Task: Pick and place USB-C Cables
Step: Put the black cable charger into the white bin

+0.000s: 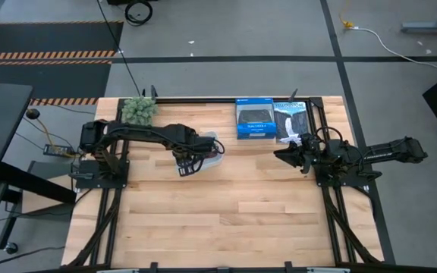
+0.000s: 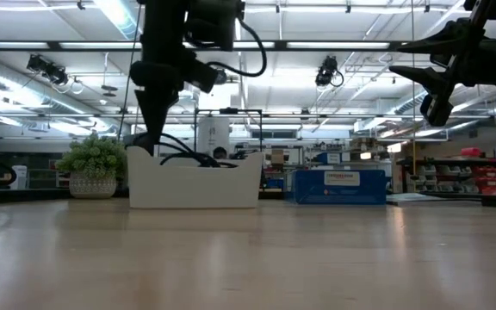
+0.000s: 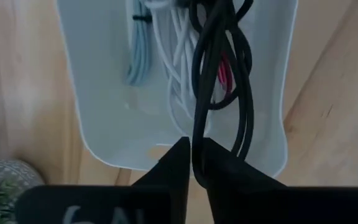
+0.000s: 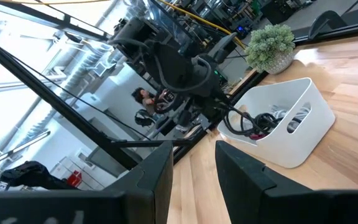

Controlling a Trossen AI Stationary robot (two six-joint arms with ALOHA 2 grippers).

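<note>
Hanging from the left gripper [image 3: 194, 163], whose fingers are pinched tight on it, the black cable [image 3: 219, 81] loops down over the white tray [image 3: 98, 93], its coils partly above the rim in the right wrist view and spilling over the edge nearest that camera. Under it in the tray lie the white cable [image 3: 179, 68], the silver-grey cable [image 3: 137, 53] against one side, and a sliver of the maroon cable [image 3: 224, 73] showing between the black loops. In the high view the tray [image 1: 214, 157] sits on the table [image 1: 226, 220] left of centre, mostly covered by the left gripper [image 1: 189, 157] reaching in from the left. A small potted plant [image 1: 139, 110] stands near the back left corner. Two retail boxes, one blue [image 1: 254, 119] and one dark [image 1: 290, 120], lie side by side at the back, right of the tray. The right gripper [image 1: 285, 155] hovers well apart from the tray, above the table in front of the boxes, fingers parted a narrow way and holding nothing. A person [image 4: 143, 96] shows far off in the room behind.
</note>
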